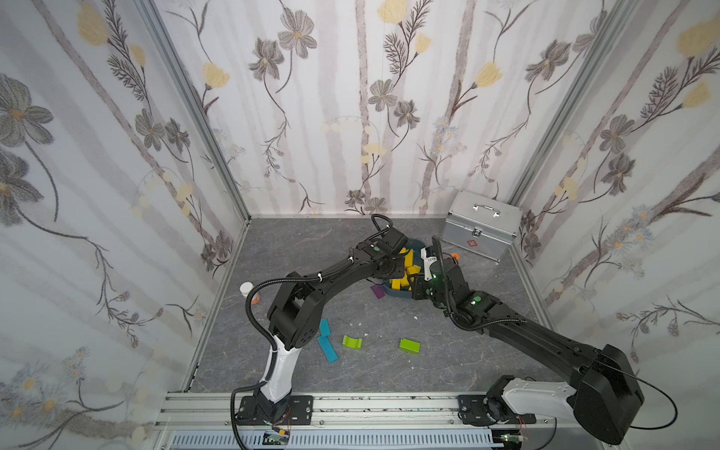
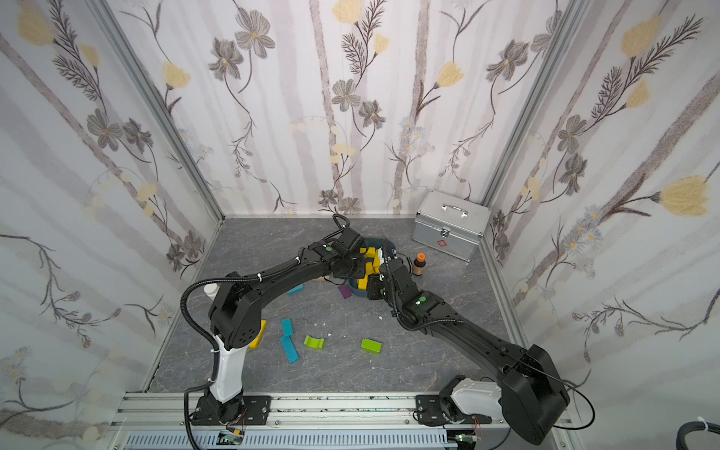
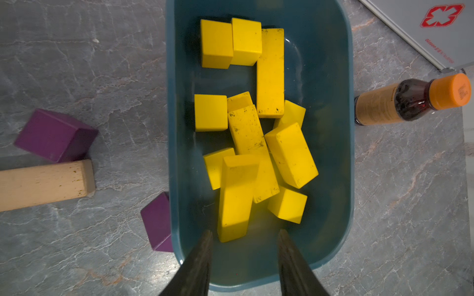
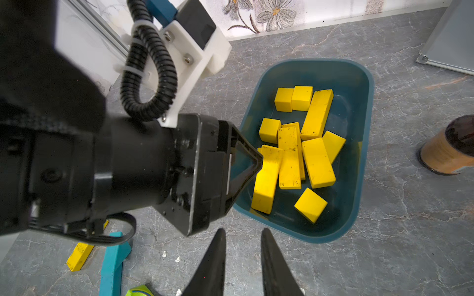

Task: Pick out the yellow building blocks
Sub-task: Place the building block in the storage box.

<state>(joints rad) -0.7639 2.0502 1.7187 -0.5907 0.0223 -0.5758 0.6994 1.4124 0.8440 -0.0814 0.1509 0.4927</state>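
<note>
Top-down view: grey marbled tabletop, two black arms meeting over a dark teal bin (image 3: 350, 153) at centre-far. Nearly all the yellow building blocks (image 3: 270, 74) lie in that bin, cubes and longer bars in a loose heap, some overlapping.

My left gripper (image 3: 245, 231) hangs over the bin's near end, jaws spread, nothing between them. A yellow bar lies in the bin just beyond the tips. My right gripper (image 4: 243, 230) hovers over bare table just beside the bin's near edge, jaws apart, empty.

One yellow piece is outside the bin: a stray yellow bar (image 2: 258, 341) at near-left, beside the base of my left arm and partly hidden behind its shoulder housing. I can't tell if it touches the arm. Its long axis runs approx. near-to-far, the far end tipped a little to the right.

From both grippers the bar lies well off to the near-left. It's on the left arm's side, so I judge it the left's pick — pull back toward my own base, jaws across the bar's short width. Reaching that close to the base looks tight.

Teal blocks (image 2: 289, 348), lime-green blocks (image 2: 313, 342), purple cubes (image 3: 55, 135) and a tan bar (image 3: 43, 182) lie on the table — not mine to take.
</note>
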